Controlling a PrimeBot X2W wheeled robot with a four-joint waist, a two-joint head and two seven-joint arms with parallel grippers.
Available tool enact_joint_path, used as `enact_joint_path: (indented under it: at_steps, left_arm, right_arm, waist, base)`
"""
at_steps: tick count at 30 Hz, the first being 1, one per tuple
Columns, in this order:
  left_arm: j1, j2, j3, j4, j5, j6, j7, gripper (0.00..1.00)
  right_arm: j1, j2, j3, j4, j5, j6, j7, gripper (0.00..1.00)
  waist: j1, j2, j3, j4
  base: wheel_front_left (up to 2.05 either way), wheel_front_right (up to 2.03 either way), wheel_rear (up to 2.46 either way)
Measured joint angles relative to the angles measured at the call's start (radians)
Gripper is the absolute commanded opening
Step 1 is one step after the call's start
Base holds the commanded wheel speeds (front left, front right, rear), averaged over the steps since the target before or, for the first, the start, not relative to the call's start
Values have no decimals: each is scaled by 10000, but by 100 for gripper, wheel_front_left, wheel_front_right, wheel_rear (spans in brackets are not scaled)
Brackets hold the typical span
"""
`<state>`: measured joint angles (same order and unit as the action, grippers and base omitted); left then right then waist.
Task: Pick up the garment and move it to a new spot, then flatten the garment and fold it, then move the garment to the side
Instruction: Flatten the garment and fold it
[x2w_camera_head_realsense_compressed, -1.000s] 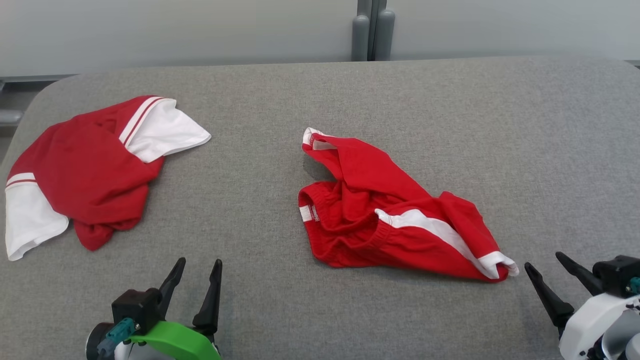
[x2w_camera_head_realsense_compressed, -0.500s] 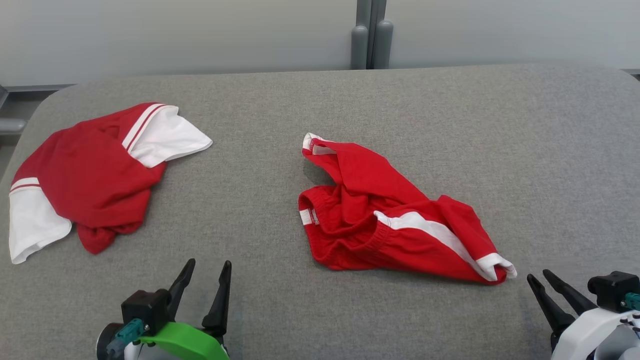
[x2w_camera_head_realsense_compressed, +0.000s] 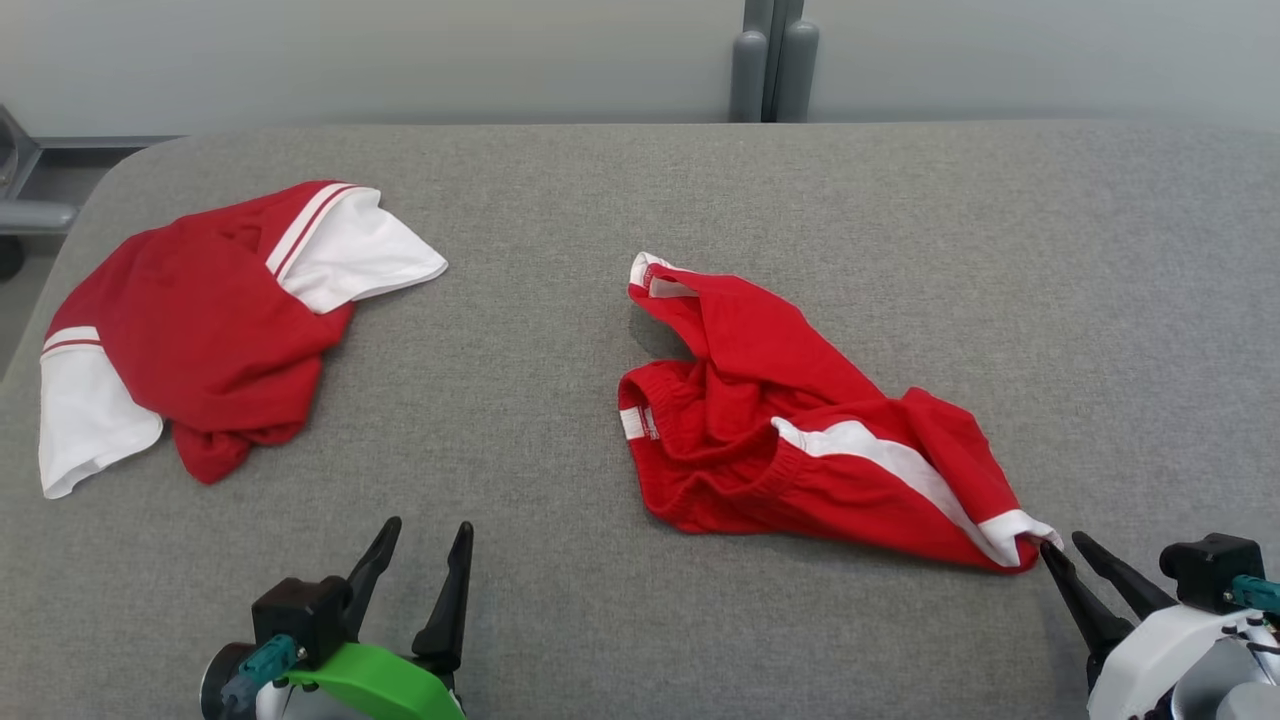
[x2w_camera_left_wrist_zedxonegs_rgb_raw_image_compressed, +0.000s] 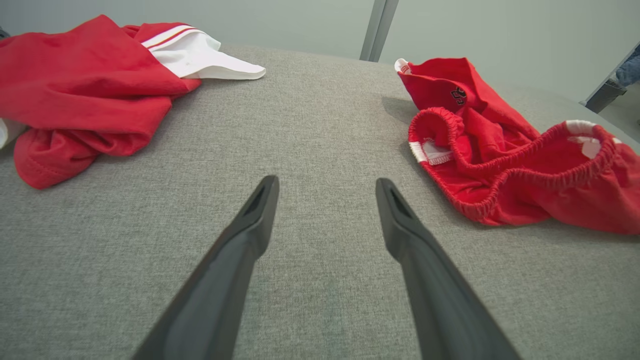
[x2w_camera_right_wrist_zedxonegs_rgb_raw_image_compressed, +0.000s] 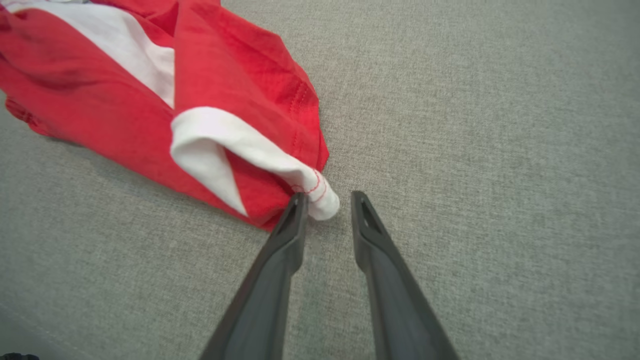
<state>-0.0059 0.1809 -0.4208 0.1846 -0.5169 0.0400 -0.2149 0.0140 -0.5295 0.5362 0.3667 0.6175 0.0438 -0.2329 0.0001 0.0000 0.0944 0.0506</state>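
Observation:
The garment is a crumpled pair of red shorts with a white side stripe, lying mid-table on the grey cloth. My right gripper sits at its lower right corner. In the right wrist view the white hem tip pokes between the two fingers of that gripper; the jaws stand narrowly apart, not clamped. The left fingertip touches the hem. My left gripper rests wide open near the front edge, left of the shorts, with nothing between its fingers.
A second red garment with white sleeves lies bunched at the table's left. The grey padded table ends at a pale wall with a grey post behind. Bare cloth stretches to the right of the shorts.
The right gripper's fingers have drawn much closer together and reached the shorts' white hem corner. The head camera has shifted slightly. The left gripper keeps its wide opening.

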Motion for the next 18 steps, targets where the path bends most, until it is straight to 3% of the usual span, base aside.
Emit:
enact_joint_path:
  at_steps: [2,3,7,8,9,10,12,18]
  left_arm:
    - [-1,2,12,0,0,0,0,100]
    - [-2,8,13,0,2,0,2,100]
    - [-31,8,-8,-10,15,0,42,100]
    - [-35,12,6,-10,15,0,42,100]
    - [-35,15,10,-10,15,2,42,100]
    - [-36,19,13,-10,15,2,44,100]
    - [-40,19,13,-10,15,2,44,100]
    - [-41,27,130,-8,13,52,42,100]
  right_arm:
    - [-132,40,61,82,-44,33,-6,51]
    - [-202,81,98,134,-58,84,-13,61]
    - [-307,240,167,314,-92,88,-31,68]
    - [-332,259,201,357,-113,107,-35,49]
    - [-365,282,224,407,-113,178,-40,39]
    - [-402,299,244,464,-113,178,-40,20]
    - [-478,305,249,560,-113,190,-42,0]
    - [-681,17,291,548,-414,303,-42,0]
  waist:
    - [0,0,33,44]
    - [0,0,43,59]
    - [0,0,81,151]
    - [0,0,87,168]
    - [0,0,90,179]
    - [0,0,92,189]
    - [0,0,93,208]
    - [0,0,49,201]
  base:
    - [0,0,0]
    - [0,0,0]
    - [0,0,0]
    - [0,0,0]
    - [0,0,0]
    - [0,0,0]
    - [0,0,0]
    - [0,0,0]
